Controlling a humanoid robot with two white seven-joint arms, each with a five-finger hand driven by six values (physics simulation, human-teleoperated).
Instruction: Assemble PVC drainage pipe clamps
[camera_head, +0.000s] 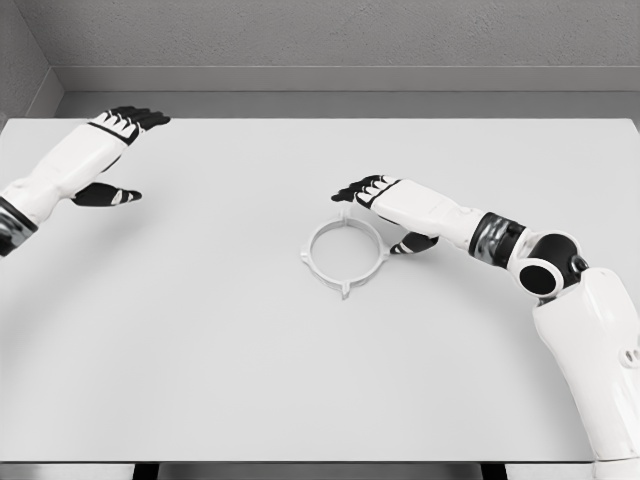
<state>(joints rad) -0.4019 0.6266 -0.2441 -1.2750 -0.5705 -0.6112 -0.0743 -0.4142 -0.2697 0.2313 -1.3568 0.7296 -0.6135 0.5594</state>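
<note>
From the head view, a white ring-shaped plastic pipe clamp with small tabs (345, 253) lies flat near the middle of the pale grey table (200, 350). The right hand (385, 205) hovers just beside its far right rim, fingers extended, seemingly holding nothing. The left hand (118, 150) sits far left, open and empty, well apart from the clamp.
</note>
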